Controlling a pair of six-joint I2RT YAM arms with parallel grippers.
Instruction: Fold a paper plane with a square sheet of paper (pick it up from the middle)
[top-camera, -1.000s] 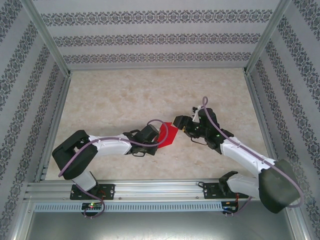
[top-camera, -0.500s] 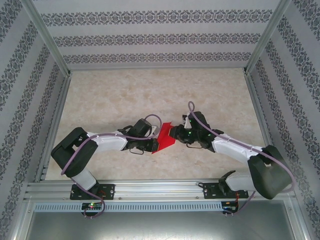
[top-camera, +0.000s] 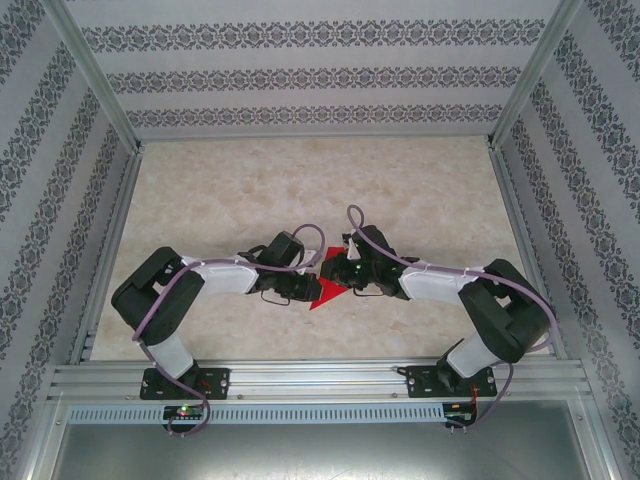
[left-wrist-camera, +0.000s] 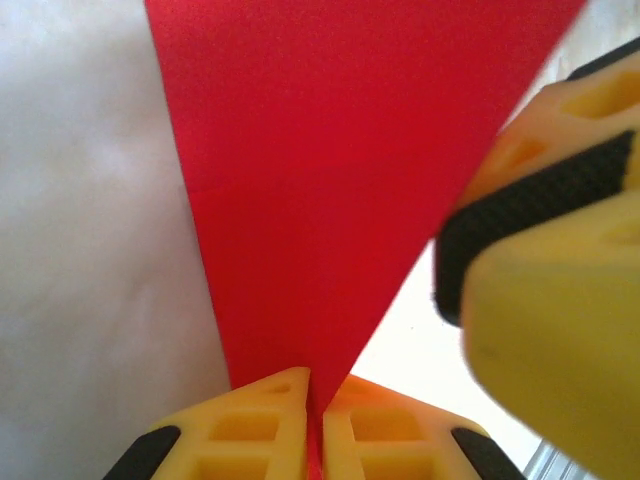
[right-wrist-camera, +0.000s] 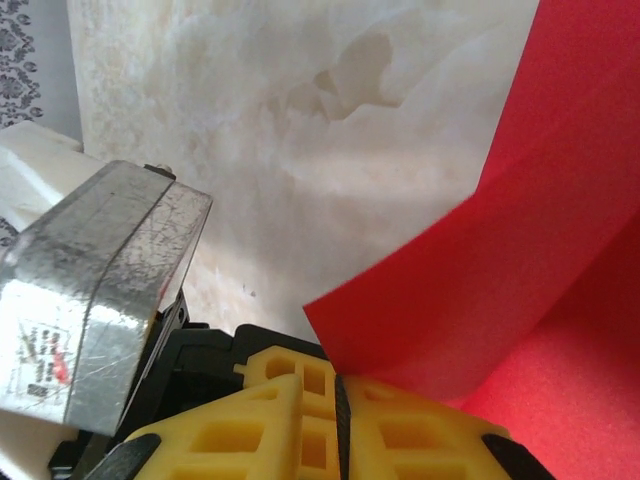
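Paper (top-camera: 326, 293), red and partly folded, sits right between my two pincers, which face each other tip to tip. My left pincer (left-wrist-camera: 313, 385) is clamped on it. Its yellow fingers are pressed together with a narrow point of the paper nipped in the seam, and the rest fans out wide ahead of the tips. I read that as the anchoring grip, fixing one end so nothing slides while the other side is worked.

My right pincer (right-wrist-camera: 340, 385) has its fingers together too. A corner of a folded flap runs down into the seam between them, so I judge it is pinched on the paper as well, though the contact is partly hidden. From the left wrist, one finger of the right pincer stands just beside the paper's right edge, ahead and to the right of my left tips.

Gripping from opposite sides like this suits pressing or drawing a crease. Ahead of the right pincer, one red layer stands up over another. Below both pincers lies the table (top-camera: 300, 180), and I cannot tell whether the paper's lower tip touches it. The shape is a broad wedge, not yet a slim dart, so I judge the folding is midway.
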